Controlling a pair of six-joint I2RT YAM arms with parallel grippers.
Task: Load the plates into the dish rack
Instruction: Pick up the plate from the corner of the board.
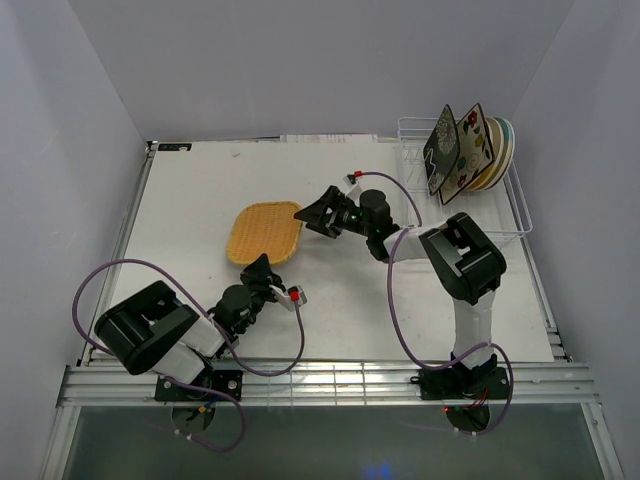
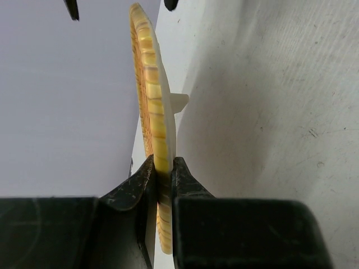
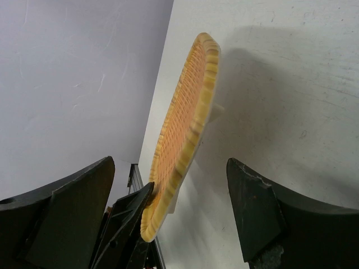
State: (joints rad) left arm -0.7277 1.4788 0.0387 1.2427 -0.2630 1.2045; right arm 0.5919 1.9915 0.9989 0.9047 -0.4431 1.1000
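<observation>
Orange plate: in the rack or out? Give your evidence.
Out: the orange plate is held by the left pincer over the table, well away from the rack.

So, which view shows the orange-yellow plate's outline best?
The top external view: the orange-yellow plate shows almost its whole rounded-square face. The left wrist view shows only its edge, pinched by the left hand; the right wrist view shows it foreshortened.

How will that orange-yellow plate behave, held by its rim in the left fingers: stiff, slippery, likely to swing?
Probably stiff: the orange-yellow plate shows a straight edge-on line with only the left fingers pinching one rim. It may pivot or slip, since that pinch is narrow and off-centre. The ribbed rim might add some purchase.
</observation>
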